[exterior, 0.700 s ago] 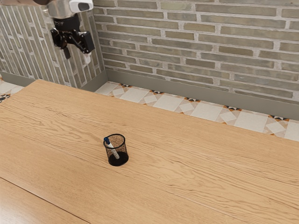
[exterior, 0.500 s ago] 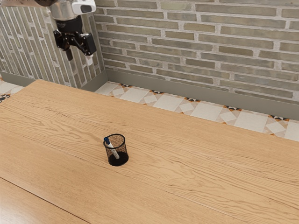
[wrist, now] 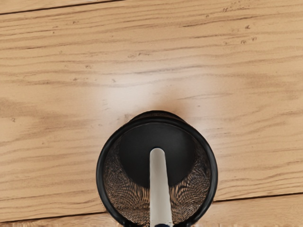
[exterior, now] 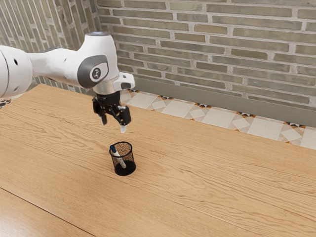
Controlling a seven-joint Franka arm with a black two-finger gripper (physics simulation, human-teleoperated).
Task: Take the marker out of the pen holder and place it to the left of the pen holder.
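A dark seam crosses the near part of the grained wooden table point(exterior: 197, 197). Between it and the far edge stands the mesh pen holder point(exterior: 132, 150); the marker point(exterior: 118, 157) leans inside, blue end up at the rim. Above the table, the gripper point(exterior: 113, 126) hangs with fingers spread, released. Beyond the far edge lie patterned floor tiles point(exterior: 177, 110), a grey baseboard point(exterior: 207, 96) and a brick wall point(exterior: 222, 39).

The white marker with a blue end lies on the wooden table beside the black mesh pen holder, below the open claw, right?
Not beside it: the wrist view shows the white, blue-ended marker leaning inside the round black mesh pen holder. The claw is indeed open above.
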